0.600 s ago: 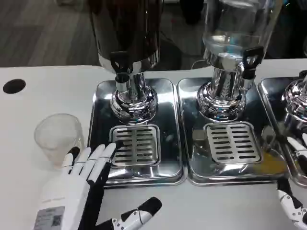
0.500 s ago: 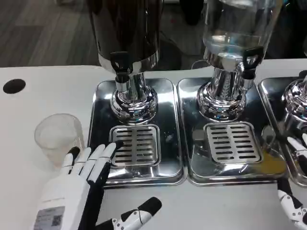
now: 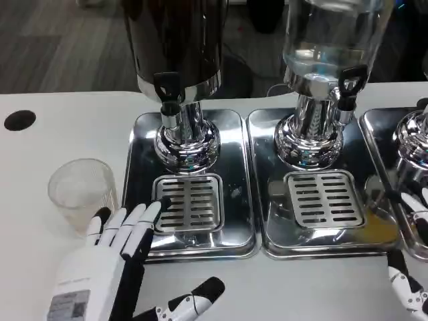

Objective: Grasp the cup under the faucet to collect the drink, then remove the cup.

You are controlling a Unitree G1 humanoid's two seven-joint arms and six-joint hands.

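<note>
Head view: cup [image 3: 82,192] just beyond the spread left hand [image 3: 107,257], apart.

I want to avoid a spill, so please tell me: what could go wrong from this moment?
1. The clear cup stands on the table left of the tray, not under the dark dispenser's faucet; opening the tap now would pour onto the drain grate.
2. The left hand lies open beside the cup, its fingers over the tray edge; a careless reach might tip the light cup.
</note>
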